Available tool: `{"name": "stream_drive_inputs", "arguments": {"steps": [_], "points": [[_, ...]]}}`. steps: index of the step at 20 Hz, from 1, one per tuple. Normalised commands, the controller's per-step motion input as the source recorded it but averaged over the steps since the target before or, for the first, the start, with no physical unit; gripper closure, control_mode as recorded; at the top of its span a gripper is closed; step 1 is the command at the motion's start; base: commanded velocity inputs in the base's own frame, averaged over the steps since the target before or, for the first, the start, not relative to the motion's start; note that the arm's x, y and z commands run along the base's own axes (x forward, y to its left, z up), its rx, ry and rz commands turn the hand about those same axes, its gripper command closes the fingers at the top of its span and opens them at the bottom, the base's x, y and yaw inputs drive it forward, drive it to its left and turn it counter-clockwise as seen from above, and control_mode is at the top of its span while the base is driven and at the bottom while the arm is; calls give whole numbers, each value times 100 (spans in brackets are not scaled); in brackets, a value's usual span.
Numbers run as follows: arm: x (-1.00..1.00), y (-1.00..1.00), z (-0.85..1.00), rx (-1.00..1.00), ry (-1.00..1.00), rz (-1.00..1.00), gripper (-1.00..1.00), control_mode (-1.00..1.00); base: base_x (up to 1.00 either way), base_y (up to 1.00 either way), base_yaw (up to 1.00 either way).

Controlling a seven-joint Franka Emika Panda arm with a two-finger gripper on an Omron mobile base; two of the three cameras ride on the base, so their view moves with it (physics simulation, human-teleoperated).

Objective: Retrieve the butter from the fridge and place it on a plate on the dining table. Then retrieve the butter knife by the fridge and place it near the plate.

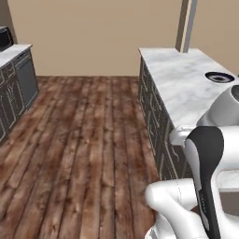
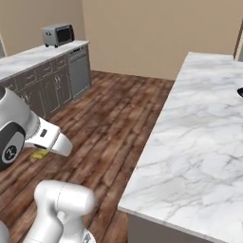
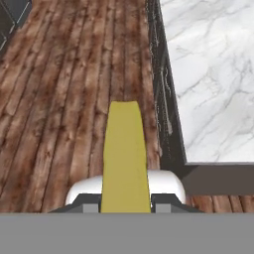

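My gripper [image 3: 125, 201] is shut on the butter [image 3: 125, 154], a slim yellow stick that juts forward between the fingers above the wooden floor. From the right base view, the butter [image 2: 40, 154] peeks out under the white hand, left of the dining table [image 2: 204, 133]. The table's white marble top [image 1: 186, 88] runs along the right, and its near corner [image 3: 213, 74] lies ahead and to the right of the butter. The dark plate [image 1: 219, 77] rests near the table's far end, and its rim [image 2: 240, 92] just shows at the frame edge. The fridge and the butter knife are out of view.
A grey-cabinet counter [image 2: 42, 80] lines the left wall [image 1: 14, 79], carrying a small grey oven [image 2: 58, 34]. Open wooden floor [image 1: 84, 140] lies between it and the table. A pale pillar [image 1: 186, 23] rises behind the table's far end.
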Motion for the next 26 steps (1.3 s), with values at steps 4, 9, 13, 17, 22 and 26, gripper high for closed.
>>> {"name": "stream_drive_inputs", "arguments": {"steps": [4, 9, 13, 17, 22, 26], "points": [[0, 0, 0, 0, 0, 0, 100, 100, -43, -72, -30], [0, 0, 0, 0, 0, 0, 100, 100, -83, -25, -14], [0, 0, 0, 0, 0, 0, 100, 100, -22, 11, -25], [0, 0, 0, 0, 0, 0, 100, 100, -8, 54, -30], [0, 0, 0, 0, 0, 0, 100, 100, 0, 72, -25], [0, 0, 0, 0, 0, 0, 100, 100, 6, 79, -15]]}}
